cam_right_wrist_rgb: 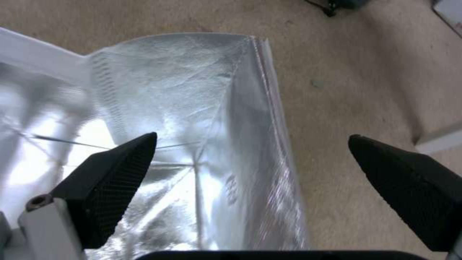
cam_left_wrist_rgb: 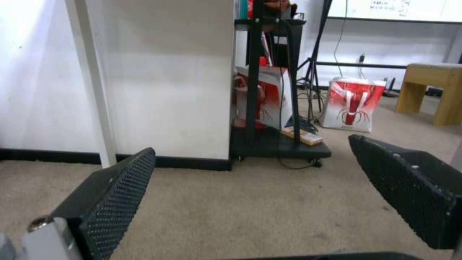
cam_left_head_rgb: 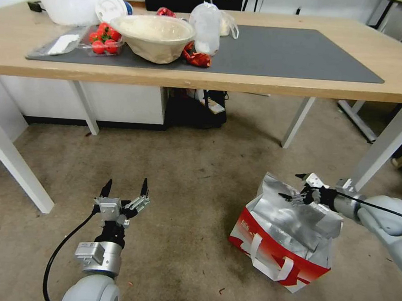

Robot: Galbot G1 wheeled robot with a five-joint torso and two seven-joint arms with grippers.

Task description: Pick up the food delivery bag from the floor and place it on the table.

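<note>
- Room: floor (cam_left_head_rgb: 185,177) mottled, stained; cart w/ cables and red-white bags behind the table legs.
- Table (cam_left_head_rgb: 260,83): mat (cam_left_head_rgb: 286,53) half free; bowls, tomatoes at its left end.
- Bag (cam_left_head_rgb: 286,239): on floor, tilted, foil top open. Not lifted; pick and place both pending.
- R gripper (cam_left_head_rgb: 299,187): at bag's upper edge, jaws released, straddling foil rim; no grasp yet.
- L gripper (cam_left_head_rgb: 125,188): low over floor, well apart from bag, jaws released, empty.
</note>
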